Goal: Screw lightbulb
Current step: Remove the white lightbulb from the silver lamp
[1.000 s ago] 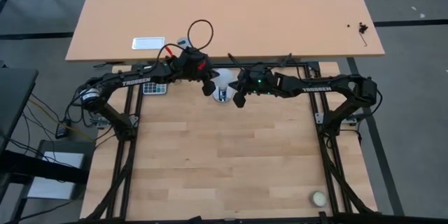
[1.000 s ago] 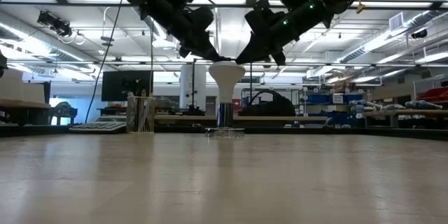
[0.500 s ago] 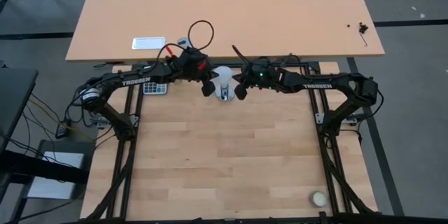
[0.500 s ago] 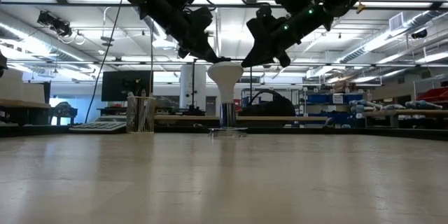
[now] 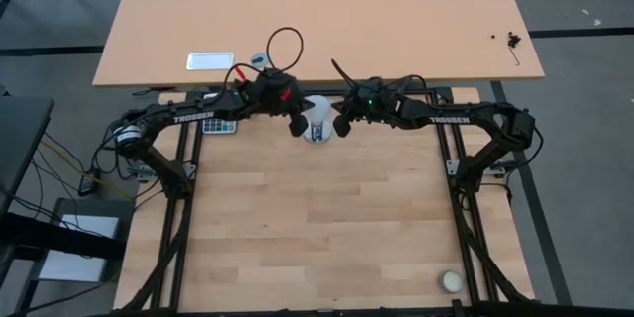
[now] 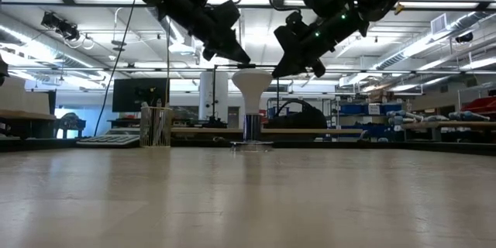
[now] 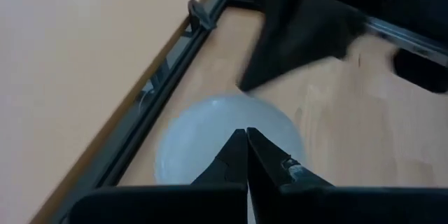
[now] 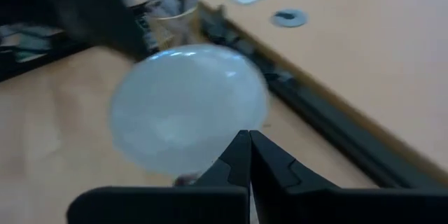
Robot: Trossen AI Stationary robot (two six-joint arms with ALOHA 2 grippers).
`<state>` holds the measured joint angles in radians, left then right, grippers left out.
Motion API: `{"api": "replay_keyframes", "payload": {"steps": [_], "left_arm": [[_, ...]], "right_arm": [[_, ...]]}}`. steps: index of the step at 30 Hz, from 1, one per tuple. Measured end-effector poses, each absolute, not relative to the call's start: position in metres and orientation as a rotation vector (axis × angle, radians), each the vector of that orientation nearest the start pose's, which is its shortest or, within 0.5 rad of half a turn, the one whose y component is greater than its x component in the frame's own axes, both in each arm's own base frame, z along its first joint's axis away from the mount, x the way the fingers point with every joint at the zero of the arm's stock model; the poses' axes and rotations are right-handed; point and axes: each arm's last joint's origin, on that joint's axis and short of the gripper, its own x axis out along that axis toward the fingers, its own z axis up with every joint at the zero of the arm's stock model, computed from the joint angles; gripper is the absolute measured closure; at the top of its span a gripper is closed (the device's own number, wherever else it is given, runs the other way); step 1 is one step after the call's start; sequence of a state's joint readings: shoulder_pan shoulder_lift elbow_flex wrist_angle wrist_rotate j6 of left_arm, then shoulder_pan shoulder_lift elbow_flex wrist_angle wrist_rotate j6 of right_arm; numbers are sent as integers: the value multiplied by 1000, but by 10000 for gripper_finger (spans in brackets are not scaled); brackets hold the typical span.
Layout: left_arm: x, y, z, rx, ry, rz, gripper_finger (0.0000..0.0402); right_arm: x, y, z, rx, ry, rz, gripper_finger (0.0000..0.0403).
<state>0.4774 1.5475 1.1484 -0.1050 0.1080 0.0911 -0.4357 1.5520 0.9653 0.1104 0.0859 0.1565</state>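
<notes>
- You are looking at the lightbulb (image 6: 251,89) standing upright, globe on top, its grey base already sitting in the silver socket (image 6: 250,145).
- Your left gripper (image 5: 298,125) is hovering just beside the globe, fingers pressed together, gripping nothing.
- Your right gripper (image 5: 338,126) is flanking the bulb's other side, likewise closed and empty.
- Tightening probably remains; the smooth frosted dome is offering little grip.

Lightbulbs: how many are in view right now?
1. The lightbulb stands upright at the table's far edge, between the left end effector and the right end effector. The cream ball at the near right corner isn't one.
</notes>
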Motion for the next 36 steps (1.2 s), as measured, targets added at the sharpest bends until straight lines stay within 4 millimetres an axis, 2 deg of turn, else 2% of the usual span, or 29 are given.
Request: {"api": "replay_keyframes", "payload": {"steps": [6, 14, 17, 21, 26, 36], "left_arm": [[311, 158, 284, -57, 470, 347, 402], [309, 159, 281, -50, 500, 353, 402], [310, 165, 277, -55, 511, 369, 402], [314, 172, 267, -65, 530, 377, 402], [316, 172, 263, -71, 534, 365, 402], [315, 171, 262, -88, 555, 376, 402]], "right_arm": [[312, -130, 237, 271, 440, -430, 393], [318, -111, 239, 256, 442, -354, 390], [321, -106, 243, 232, 414, -329, 390], [323, -101, 238, 229, 443, -309, 391], [321, -108, 238, 202, 444, -378, 392], [307, -138, 236, 224, 463, -497, 392]]}}
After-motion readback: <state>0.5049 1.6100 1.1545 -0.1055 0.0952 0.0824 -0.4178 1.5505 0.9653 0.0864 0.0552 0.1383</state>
